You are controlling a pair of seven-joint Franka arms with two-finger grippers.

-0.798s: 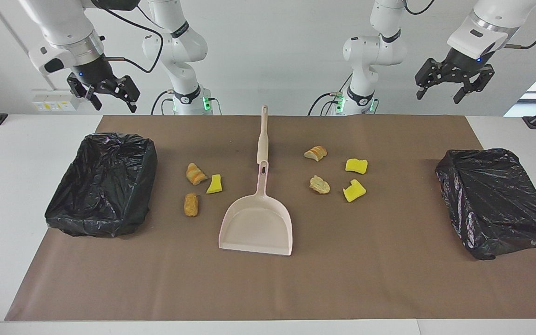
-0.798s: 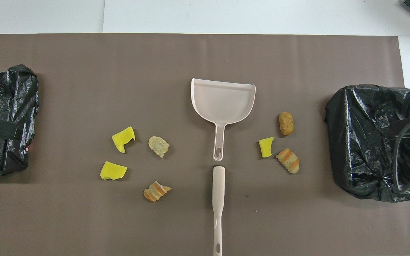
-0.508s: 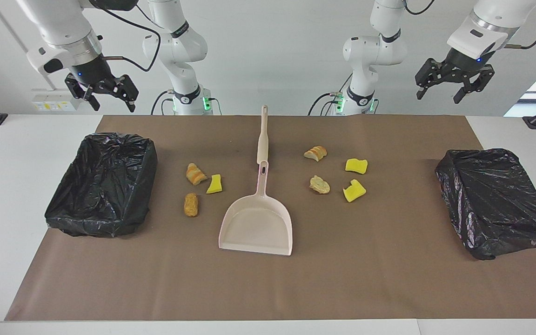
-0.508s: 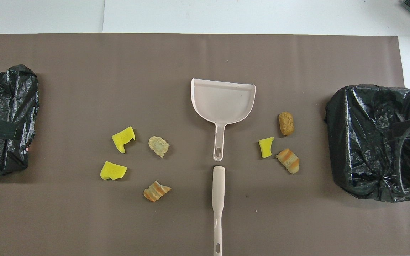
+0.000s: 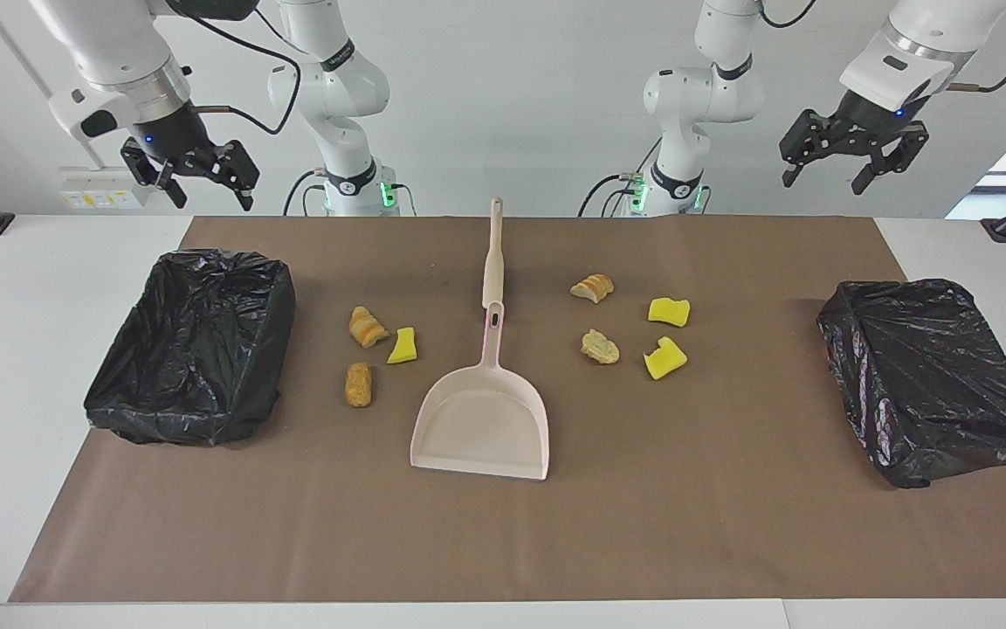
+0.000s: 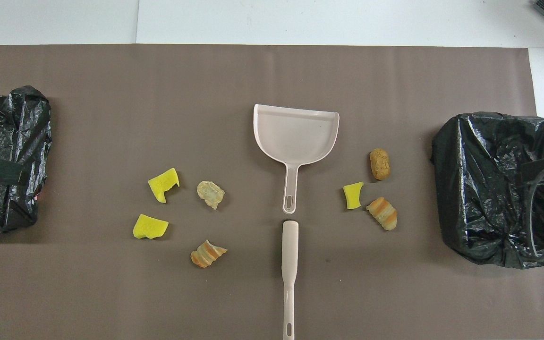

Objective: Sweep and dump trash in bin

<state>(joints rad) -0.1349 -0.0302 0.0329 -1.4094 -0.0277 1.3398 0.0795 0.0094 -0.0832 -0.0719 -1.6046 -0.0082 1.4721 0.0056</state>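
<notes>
From overhead, the bin [image 6: 3,156] at the left arm's end of the bench [image 5: 49,253] is cut off. The left gripper [image 5: 852,170] and right gripper [image 5: 197,179] hang high, jaws spread, holding nothing. The trash [image 5: 595,288] lies scattered beside the dustpan [image 5: 481,428].

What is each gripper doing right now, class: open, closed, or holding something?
Left gripper: open, holding nothing, raised over the table's edge by its bin.
Right gripper: open, holding nothing, raised near the other bin.
</notes>
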